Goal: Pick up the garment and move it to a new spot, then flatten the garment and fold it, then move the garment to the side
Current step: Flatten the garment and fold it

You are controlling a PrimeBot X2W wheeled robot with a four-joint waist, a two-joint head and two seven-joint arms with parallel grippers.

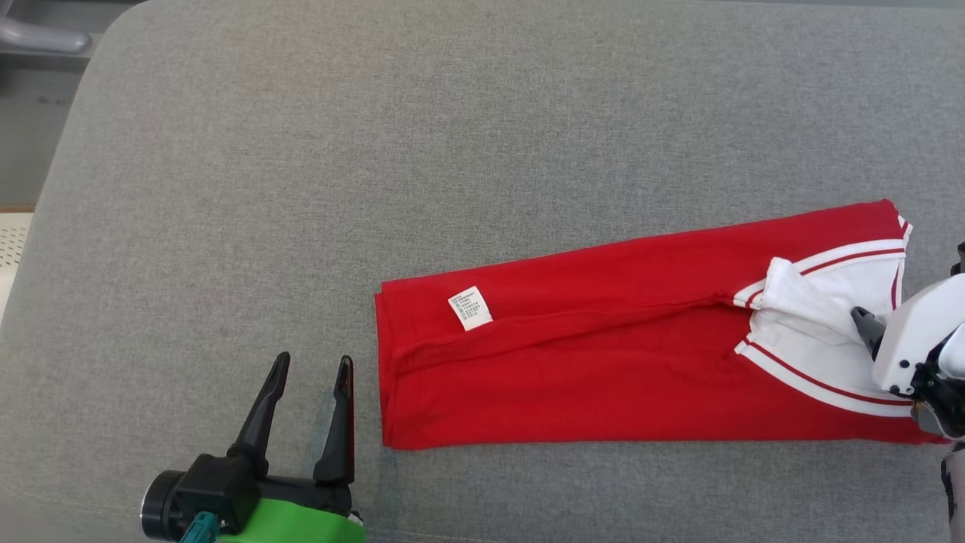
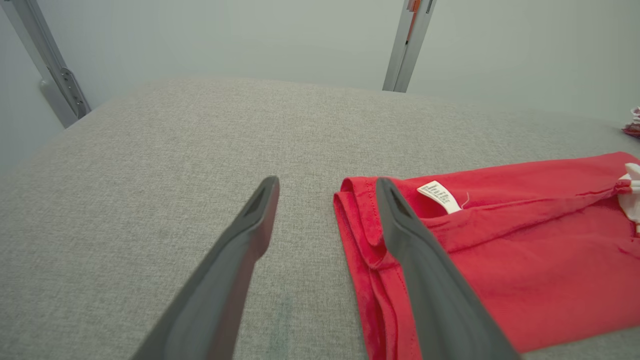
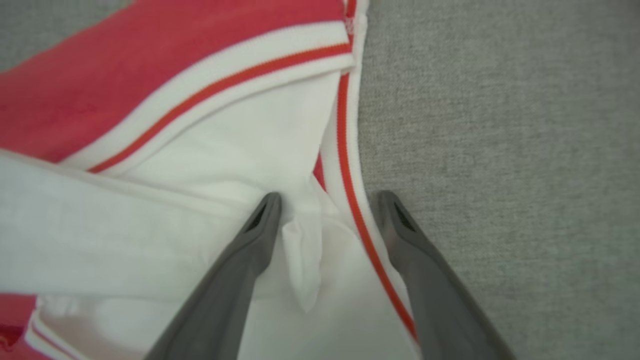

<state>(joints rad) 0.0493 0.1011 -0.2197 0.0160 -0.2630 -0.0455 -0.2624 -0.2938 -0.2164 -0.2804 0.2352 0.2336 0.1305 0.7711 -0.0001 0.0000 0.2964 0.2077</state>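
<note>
A red garment [image 1: 588, 339] lies on the grey cushion [image 1: 377, 151], folded into a long strip, with a white care label [image 1: 470, 308] near its left end. Its white, red-striped collar end [image 1: 829, 302] is at the right. My left gripper [image 1: 314, 360] stands open just left of the garment's left edge; in the left wrist view the left gripper [image 2: 326, 184] has its right finger over the garment [image 2: 500, 250]. My right gripper [image 3: 328, 196] is open, low over the collar [image 3: 225, 140], with the striped collar edge between its fingers. The right gripper [image 1: 867, 324] is mostly hidden by its pale wrist.
The cushion's rounded left edge [image 1: 68, 188] drops to the floor, where a white perforated object [image 1: 11, 241] sits. Two metal posts [image 2: 407, 45] stand behind the cushion against a pale wall. A small red and white item [image 2: 634, 122] lies at the far right.
</note>
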